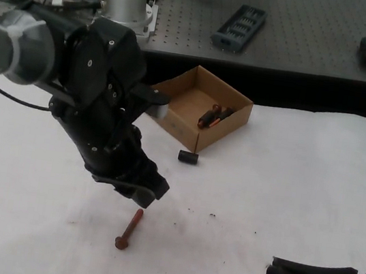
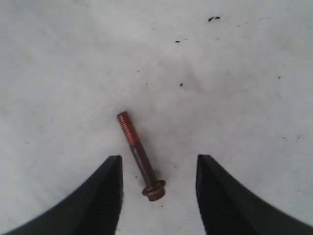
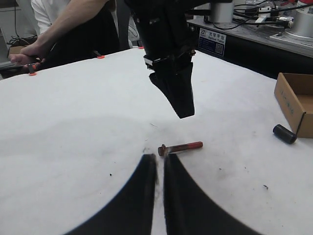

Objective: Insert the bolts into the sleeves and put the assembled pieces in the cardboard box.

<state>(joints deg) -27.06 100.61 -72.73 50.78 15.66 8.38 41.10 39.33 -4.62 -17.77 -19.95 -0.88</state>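
plainly one loose bolt [image 1: 129,229] lies flat on the white cloth [image 1: 285,193]: coppery red, threaded at one end, flanged head at the other. one black sleeve [image 1: 188,157] lies just beside the one box [image 1: 226,126]; the dark pieces [image 1: 210,115] inside are too small to count. left gripper [image 2: 159,158] hovers wide open astride the bolt, holding nothing. right gripper [image 3: 160,159], partly cut off in the high view, is all but closed and empty.

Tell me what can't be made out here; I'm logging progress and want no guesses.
High view: pieces in the box too small to count.
Right wrist view: box inside cut by the edge and hidden behind its wall.
High view: right gripper cut off at the corner.
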